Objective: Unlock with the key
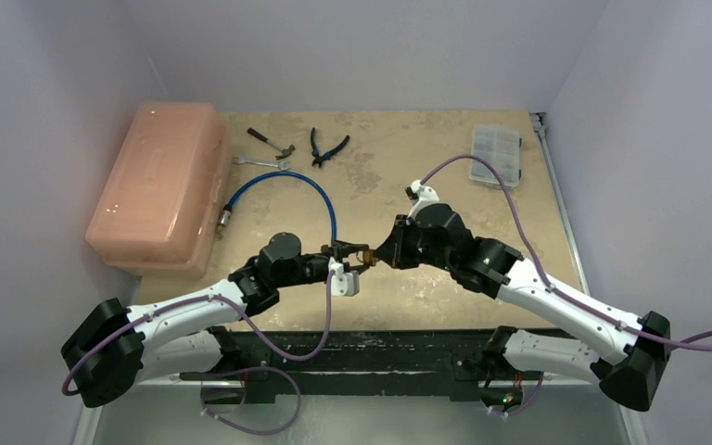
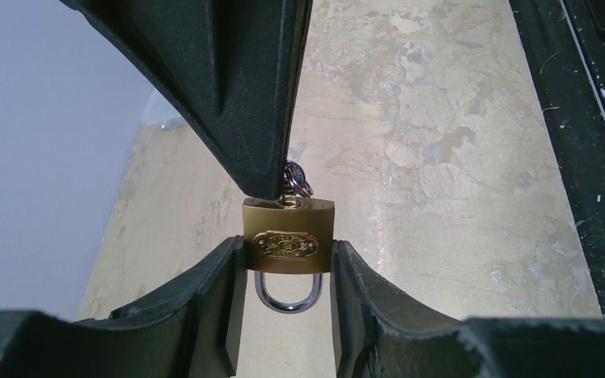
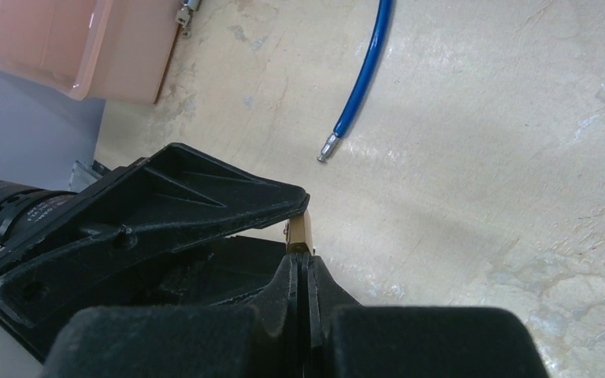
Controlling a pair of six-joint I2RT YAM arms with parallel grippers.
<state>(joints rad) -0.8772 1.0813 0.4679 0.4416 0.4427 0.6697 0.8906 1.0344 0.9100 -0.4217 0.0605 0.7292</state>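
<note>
Left fingers (image 2: 220,303) grip one padlock (image 2: 287,236); right fingers (image 2: 244,118), key (image 2: 299,179).

Silvery key (image 2: 299,178), seemingly entering padlock (image 2: 287,236).

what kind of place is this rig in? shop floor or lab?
Likely a lab test cell: plain white walls box in one table, with pliers, hammer and wrench laid out at its far side and a pink case at its left side.

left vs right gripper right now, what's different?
The left gripper has fingers apart, clamping the brass padlock body; the right gripper has fingers pressed shut, seemingly pinching the key. The left gripper comes from the shackle end, the right gripper from the keyhole end. Both meet at the padlock.
</note>
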